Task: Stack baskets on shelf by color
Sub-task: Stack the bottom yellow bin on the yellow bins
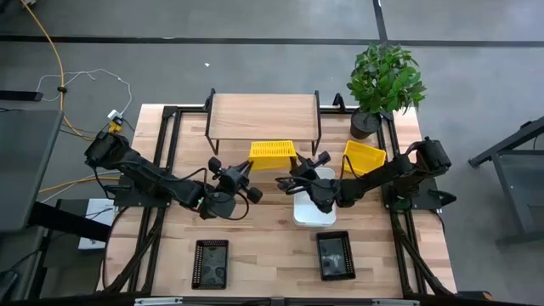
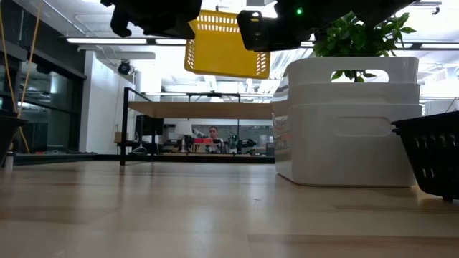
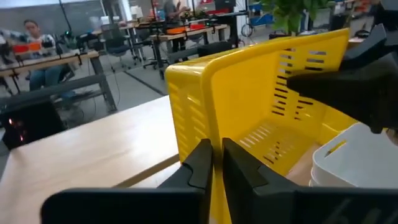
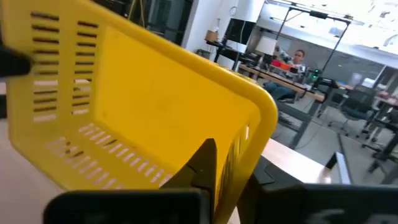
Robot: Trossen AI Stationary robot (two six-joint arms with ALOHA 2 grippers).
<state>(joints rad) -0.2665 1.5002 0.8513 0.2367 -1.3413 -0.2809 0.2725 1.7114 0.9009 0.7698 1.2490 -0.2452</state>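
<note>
Yellow basket is held in the air between both arms, just in front of the shelf. Left gripper is clamped on one end wall, right gripper is pinched on the opposite wall, both nearly closed on the thin plastic. Basket is tilted on its side, clear of the table. Below the right arm sits a stack of white baskets. Second yellow basket lies beside the plant. Two black baskets sit at the table's near edge.
</note>
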